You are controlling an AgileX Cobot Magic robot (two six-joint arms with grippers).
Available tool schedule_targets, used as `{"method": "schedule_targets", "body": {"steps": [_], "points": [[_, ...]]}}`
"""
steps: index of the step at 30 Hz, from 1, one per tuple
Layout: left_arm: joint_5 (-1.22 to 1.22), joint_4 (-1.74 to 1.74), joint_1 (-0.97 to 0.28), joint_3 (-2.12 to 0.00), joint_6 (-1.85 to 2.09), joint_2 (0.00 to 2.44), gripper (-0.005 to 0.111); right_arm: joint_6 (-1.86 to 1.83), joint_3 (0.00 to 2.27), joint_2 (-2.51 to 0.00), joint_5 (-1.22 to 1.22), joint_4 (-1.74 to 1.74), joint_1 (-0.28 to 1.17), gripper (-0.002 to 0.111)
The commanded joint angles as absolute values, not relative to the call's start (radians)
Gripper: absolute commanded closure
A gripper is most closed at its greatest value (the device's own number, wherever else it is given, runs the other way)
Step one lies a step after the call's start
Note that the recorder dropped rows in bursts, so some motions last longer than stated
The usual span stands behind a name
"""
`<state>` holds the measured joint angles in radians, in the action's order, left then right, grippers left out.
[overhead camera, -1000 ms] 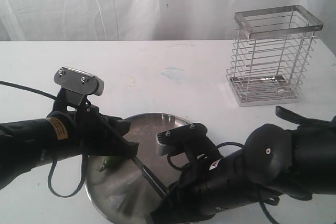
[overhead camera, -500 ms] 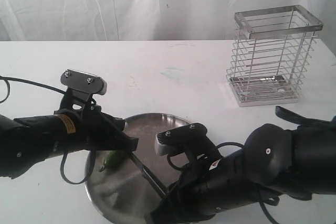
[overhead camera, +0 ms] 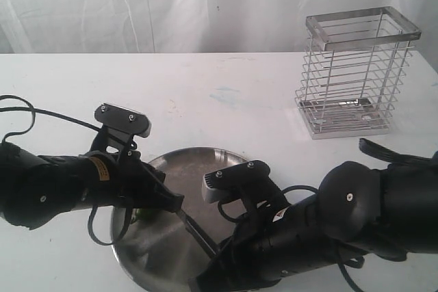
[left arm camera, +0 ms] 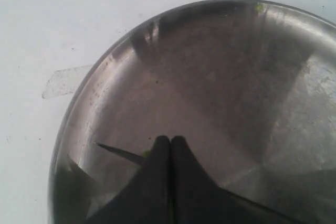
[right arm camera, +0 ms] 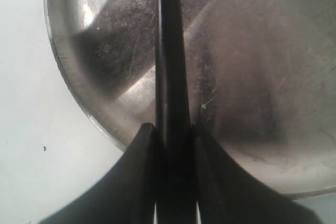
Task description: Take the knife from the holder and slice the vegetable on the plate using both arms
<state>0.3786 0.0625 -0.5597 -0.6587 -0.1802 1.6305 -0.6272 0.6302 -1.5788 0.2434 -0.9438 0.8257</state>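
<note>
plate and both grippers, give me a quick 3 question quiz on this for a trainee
1. True or false: the knife is out of the holder.
2. Fill in the gap: over the plate, the left gripper has its jaws ____.
3. Which one grips the knife by its handle? A. left gripper B. right gripper C. neither

Key: 1 true; 2 shut; 3 B
</note>
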Motion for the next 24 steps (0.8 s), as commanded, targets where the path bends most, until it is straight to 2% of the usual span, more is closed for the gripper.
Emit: {"method": "schedule_targets", "body": {"steps": [1,18,24], "points": [[0.399,0.057,-0.559,-0.663,-0.208,1.629,0.107,-0.624,0.628,-1.581,0.245,-0.946,0.829,0.108],[0.403,0.034,-0.559,-0.673,-0.217,1.63,0.107,-0.624,0.628,-1.581,0.241,-0.946,0.829,0.108],[0.449,0.027,-0.559,-0.673,-0.206,1.718,0.107,-0.624,0.628,-1.581,0.241,-0.946,0.829,0.108]]}}
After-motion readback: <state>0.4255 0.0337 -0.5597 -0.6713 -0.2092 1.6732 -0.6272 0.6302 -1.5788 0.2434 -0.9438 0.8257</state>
